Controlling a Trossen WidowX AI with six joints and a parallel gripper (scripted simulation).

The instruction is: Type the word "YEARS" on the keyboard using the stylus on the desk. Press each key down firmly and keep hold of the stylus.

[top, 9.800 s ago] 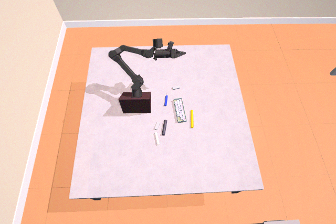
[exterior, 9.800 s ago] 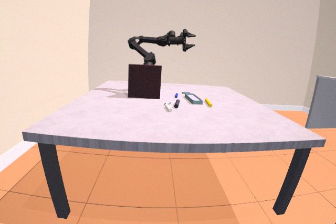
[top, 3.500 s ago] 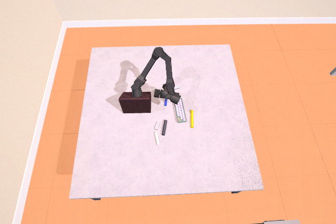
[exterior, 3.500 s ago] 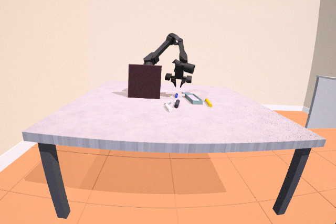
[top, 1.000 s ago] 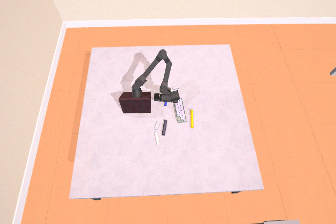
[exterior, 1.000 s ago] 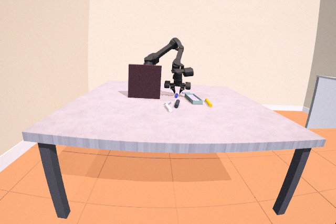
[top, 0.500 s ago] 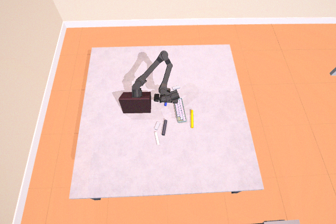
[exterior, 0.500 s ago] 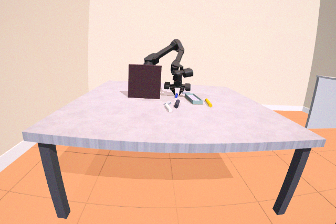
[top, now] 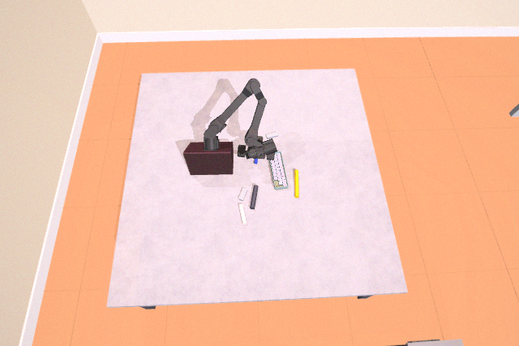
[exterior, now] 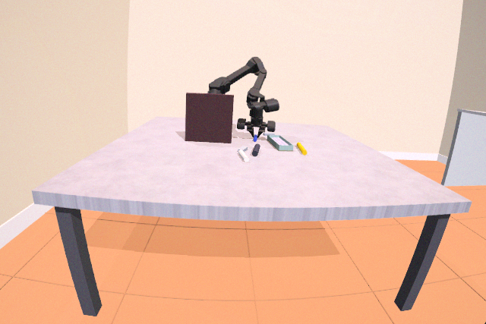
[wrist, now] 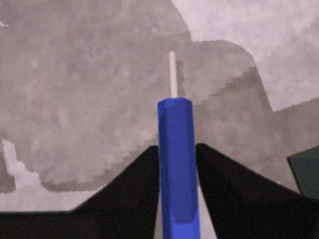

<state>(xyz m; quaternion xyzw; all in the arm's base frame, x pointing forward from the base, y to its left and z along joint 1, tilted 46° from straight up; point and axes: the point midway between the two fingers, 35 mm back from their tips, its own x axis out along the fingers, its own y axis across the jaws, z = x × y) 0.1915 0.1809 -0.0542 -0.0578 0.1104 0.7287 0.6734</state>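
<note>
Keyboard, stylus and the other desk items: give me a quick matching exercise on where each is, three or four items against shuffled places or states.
Things:
1. blue stylus
2. yellow stick
3. keyboard
4. dark box

Places or states:
A. beneath the arm's base
B. between the tool's fingers
C. between the black stick and the yellow one
D. beside the keyboard, on the side away from the arm's base

Pairs: 1-B, 2-D, 3-C, 4-A

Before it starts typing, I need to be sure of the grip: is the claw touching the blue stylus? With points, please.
Touching: the wrist view shows both claw (exterior: 255,136) (wrist: 176,152) fingertips against the blue stylus's (top: 255,161) (exterior: 255,138) (wrist: 176,159) sides.
</note>
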